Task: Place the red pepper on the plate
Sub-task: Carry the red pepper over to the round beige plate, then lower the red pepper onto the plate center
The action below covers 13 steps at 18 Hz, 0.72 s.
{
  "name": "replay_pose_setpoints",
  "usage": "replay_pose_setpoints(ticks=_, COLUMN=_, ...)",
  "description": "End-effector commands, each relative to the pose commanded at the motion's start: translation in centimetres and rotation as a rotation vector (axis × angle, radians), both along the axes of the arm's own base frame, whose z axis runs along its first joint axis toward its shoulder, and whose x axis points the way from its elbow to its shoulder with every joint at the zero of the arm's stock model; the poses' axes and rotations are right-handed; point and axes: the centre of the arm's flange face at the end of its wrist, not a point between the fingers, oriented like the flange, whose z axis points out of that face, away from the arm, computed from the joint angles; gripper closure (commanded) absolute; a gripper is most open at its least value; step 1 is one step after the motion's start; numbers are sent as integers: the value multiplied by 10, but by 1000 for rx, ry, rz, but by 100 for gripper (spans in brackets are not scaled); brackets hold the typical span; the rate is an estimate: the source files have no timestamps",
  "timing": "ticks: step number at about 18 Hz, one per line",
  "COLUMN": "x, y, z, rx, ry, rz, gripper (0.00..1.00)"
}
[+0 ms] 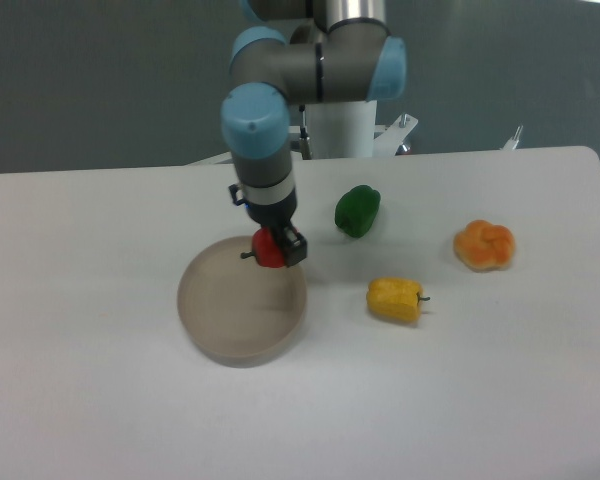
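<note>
Counter [100, 420]: one white surface, bare along its near edge, carrying everything else.
Plate [230, 320]: one round beige-grey disc with a thick rim, lying flat left of centre; it was the nearest of the things.
Yellow pepper [395, 299]: one, on its side to the right of the plate and apart from it, short stem pointing right.
Red pepper [268, 249]: one, small and glossy, held in the pincer over the far right part of the plate; its dark stem stuck out to the left. Whether it touched the plate could not be told.
Pincer [277, 250]: one, pointing down and clenched on the red pepper, dark fingers [293, 247] showing on the pepper's right side.
Orange pepper [484, 245]: one, lobed, well off to the right and apart from the others.
Green pepper [357, 211]: one, beyond the yellow pepper and just right of the arm.
Arm [261, 150]: one, grey with light blue joint caps, reaching down from a white base [342, 128] at the far edge of the counter.
Writing: no brand, label or lettering could be read anywhere.
</note>
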Motion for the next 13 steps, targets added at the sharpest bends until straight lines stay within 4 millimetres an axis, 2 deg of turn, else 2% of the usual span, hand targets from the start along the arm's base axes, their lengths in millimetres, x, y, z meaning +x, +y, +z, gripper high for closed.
replay_pose_setpoints(ticks=1, x=9, y=7, z=-11, rx=-6, ry=-5, rz=11, gripper=53)
replay_pose_setpoints(ticks=4, x=10, y=13, z=-30, rx=-33, ry=-11, rz=10, gripper=54)
replay_pose_setpoints(ticks=6, x=18, y=19, z=-41, rx=-49, ry=-18, rz=-6, gripper=54)
replay_pose_setpoints(ticks=13, x=19, y=29, z=-51, rx=-38, ry=-27, rz=28, gripper=54)
